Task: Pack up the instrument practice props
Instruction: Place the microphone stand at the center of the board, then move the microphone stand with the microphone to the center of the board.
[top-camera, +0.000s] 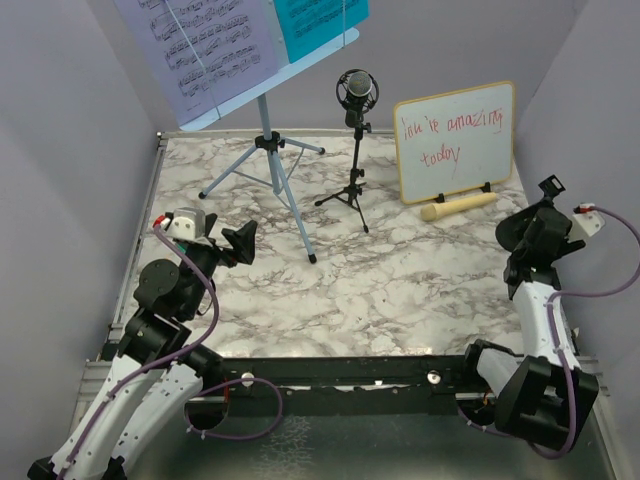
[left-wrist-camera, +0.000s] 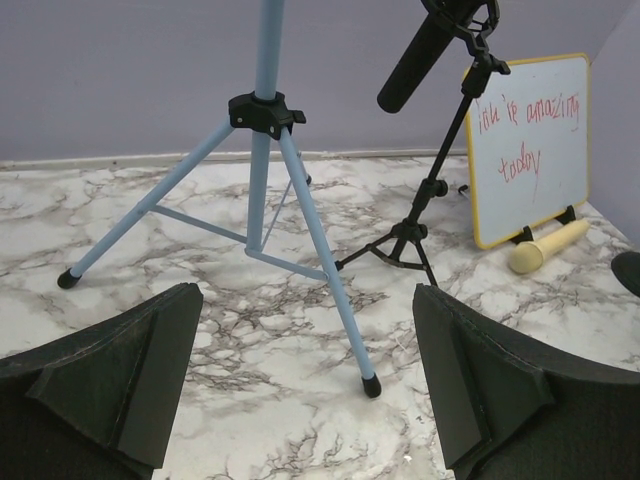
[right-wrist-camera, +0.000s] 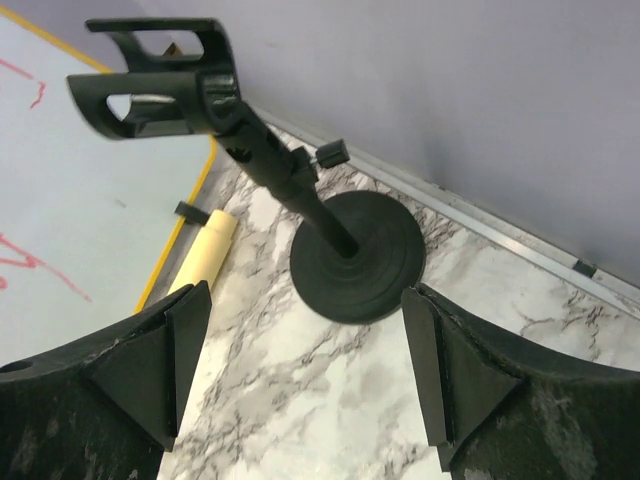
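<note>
Marble-patterned desk (top-camera: 400, 290) carries everything: the tall light-blue music rack on tripod legs (top-camera: 268, 140) at back left, probably light but tippy, best taken by its central pole; the black studio microphone on its small tripod (top-camera: 356, 95) just beside it, delicate up top; the black round-base pole (right-wrist-camera: 357, 255) near the right arm; the cream handheld microphone (top-camera: 458, 207) lying loose, likely to roll. Left fingers (left-wrist-camera: 120, 380) and right fingers (right-wrist-camera: 130, 380) gape wide, holding nothing.
</note>
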